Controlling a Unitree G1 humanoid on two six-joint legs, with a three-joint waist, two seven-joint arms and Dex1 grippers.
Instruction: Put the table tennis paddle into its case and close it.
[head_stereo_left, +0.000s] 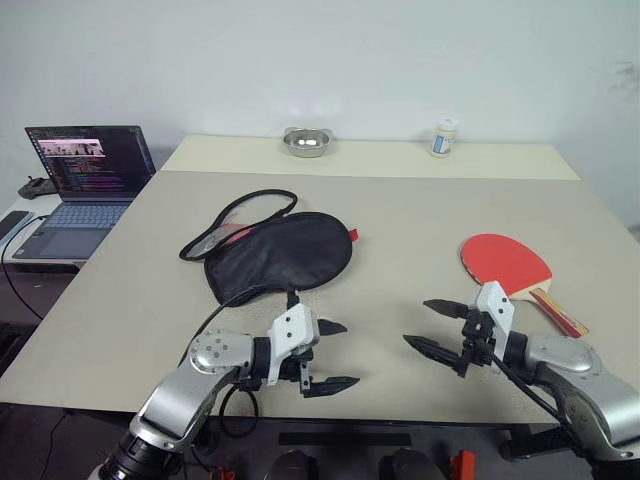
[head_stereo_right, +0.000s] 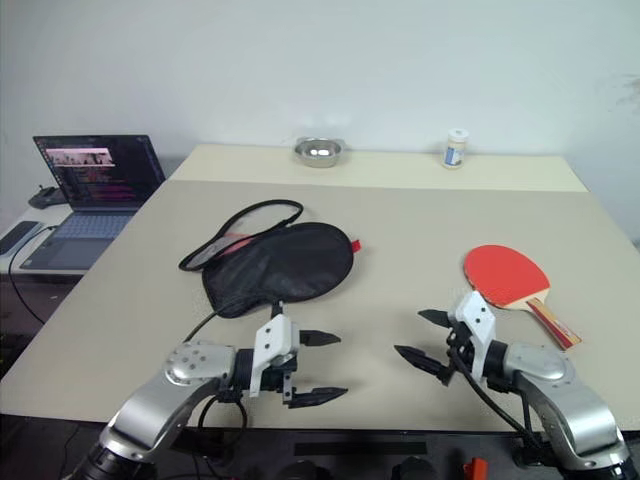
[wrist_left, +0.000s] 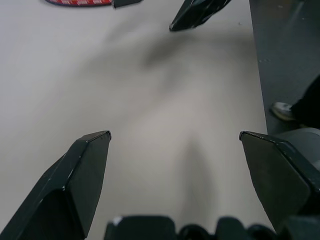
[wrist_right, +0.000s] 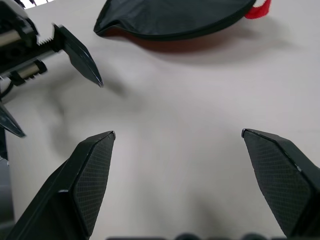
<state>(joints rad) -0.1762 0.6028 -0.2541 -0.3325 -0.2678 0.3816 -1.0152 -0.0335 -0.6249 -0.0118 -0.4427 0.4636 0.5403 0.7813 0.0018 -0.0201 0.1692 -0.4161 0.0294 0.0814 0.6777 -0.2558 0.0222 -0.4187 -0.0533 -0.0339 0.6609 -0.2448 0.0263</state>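
The table tennis paddle (head_stereo_left: 508, 265) lies flat on the right side of the table, red face up, its striped handle pointing toward the front right. The case (head_stereo_left: 275, 250) lies left of centre, black fabric up, its flap unzipped with a clear panel showing at the left; its edge shows in the right wrist view (wrist_right: 175, 17). My left gripper (head_stereo_left: 338, 355) hovers open near the table's front edge, below the case, pointing right. My right gripper (head_stereo_left: 432, 325) is open too, in front of the paddle, pointing left toward the other gripper. Nothing sits between either pair of fingers.
A beige table (head_stereo_left: 400, 215) carries a small steel bowl (head_stereo_left: 306, 142) and a small white bottle (head_stereo_left: 445, 137) at its far edge. An open laptop (head_stereo_left: 85, 180) sits on a side desk to the left. A cable trails from my left arm.
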